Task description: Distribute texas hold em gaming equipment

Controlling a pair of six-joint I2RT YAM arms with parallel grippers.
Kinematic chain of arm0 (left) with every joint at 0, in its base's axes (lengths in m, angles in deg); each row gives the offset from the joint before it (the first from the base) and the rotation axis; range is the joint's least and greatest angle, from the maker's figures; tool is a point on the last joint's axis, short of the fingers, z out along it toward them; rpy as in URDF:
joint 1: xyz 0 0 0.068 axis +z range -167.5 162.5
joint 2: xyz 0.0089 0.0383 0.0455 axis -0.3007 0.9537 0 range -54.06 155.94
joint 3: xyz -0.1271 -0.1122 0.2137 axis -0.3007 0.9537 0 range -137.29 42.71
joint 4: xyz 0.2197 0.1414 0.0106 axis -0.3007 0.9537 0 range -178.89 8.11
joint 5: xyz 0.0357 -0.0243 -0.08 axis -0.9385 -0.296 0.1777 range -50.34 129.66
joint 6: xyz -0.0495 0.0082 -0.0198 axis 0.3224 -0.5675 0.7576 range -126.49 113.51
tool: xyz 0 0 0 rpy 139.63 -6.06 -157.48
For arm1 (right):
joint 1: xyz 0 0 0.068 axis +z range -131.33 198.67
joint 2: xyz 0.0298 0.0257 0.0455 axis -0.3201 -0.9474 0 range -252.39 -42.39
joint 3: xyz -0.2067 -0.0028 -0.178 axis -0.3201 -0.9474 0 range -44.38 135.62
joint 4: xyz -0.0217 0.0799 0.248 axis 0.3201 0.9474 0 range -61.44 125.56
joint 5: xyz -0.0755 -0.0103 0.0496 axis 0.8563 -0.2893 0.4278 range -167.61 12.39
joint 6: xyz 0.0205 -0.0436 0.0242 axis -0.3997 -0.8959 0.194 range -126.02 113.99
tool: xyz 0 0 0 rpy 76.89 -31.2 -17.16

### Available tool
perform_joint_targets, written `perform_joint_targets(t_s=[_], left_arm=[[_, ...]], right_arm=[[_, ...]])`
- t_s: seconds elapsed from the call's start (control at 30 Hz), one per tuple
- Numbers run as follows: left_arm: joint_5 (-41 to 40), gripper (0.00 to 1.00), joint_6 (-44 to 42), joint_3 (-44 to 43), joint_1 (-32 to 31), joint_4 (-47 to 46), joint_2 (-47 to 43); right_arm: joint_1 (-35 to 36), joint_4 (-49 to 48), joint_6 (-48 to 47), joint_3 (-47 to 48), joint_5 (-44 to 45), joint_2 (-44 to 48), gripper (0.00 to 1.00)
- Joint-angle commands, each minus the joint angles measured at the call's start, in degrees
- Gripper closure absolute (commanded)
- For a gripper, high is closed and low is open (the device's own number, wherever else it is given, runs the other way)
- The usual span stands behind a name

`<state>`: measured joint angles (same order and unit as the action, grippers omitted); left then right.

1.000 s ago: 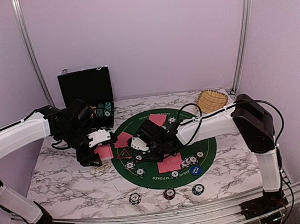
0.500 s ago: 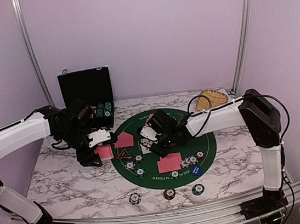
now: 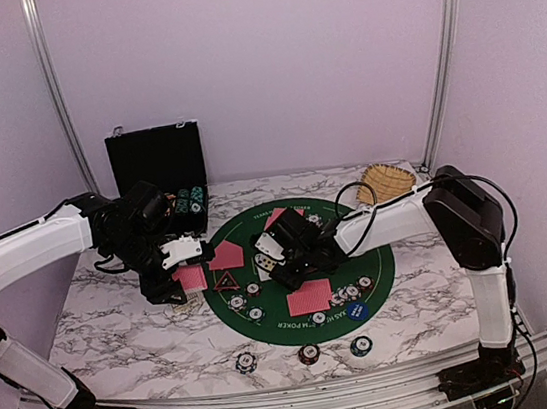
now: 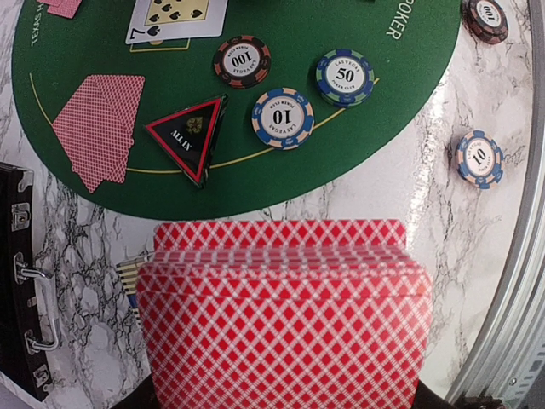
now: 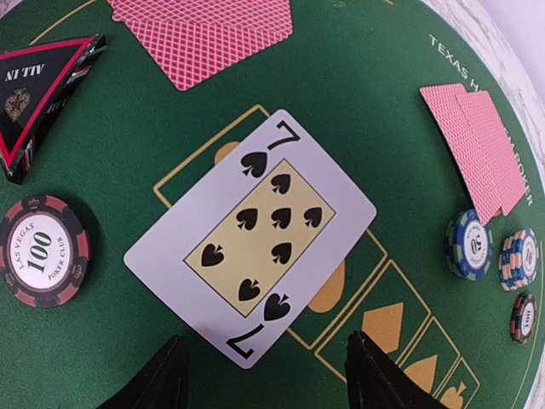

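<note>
Where the overhead view shows the marble table (image 3: 119, 336), the left jaws pinch a red-backed deck (image 3: 190, 276), seemingly just off the green mat (image 3: 274, 323). The left wrist shows that deck stacked, with the triangle marker (image 4: 189, 136) and chips (image 4: 242, 61) beyond. The right wrist shows spread jaws flanking a face-up seven of spades (image 5: 251, 230) on the mat.

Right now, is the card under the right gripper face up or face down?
Face up: the seven of spades shows its pips, flat on the green mat.
</note>
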<state>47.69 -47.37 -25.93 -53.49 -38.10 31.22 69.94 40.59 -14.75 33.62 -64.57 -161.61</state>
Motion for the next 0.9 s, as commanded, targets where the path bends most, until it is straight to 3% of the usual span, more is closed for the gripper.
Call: perform_joint_targets(t_s=[0.0, 0.57, 0.87], left_arm=[[0.9, 0.92, 0.45, -1.93, 0.3, 1.42, 0.12], [1.47, 0.92, 0.37, -1.67, 0.3, 1.86, -0.43], [1.87, 0.92, 0.31, -2.15, 0.31, 2.04, -0.03]], right_arm=[[0.34, -1.19, 1.0, 0.88, -0.75, -0.94, 0.39], [0.03, -1.01, 2.32, 5.49, 3.18, -5.06, 0.39], [-0.1, -0.79, 6.32, 3.27, -1.44, 2.43, 0.35]])
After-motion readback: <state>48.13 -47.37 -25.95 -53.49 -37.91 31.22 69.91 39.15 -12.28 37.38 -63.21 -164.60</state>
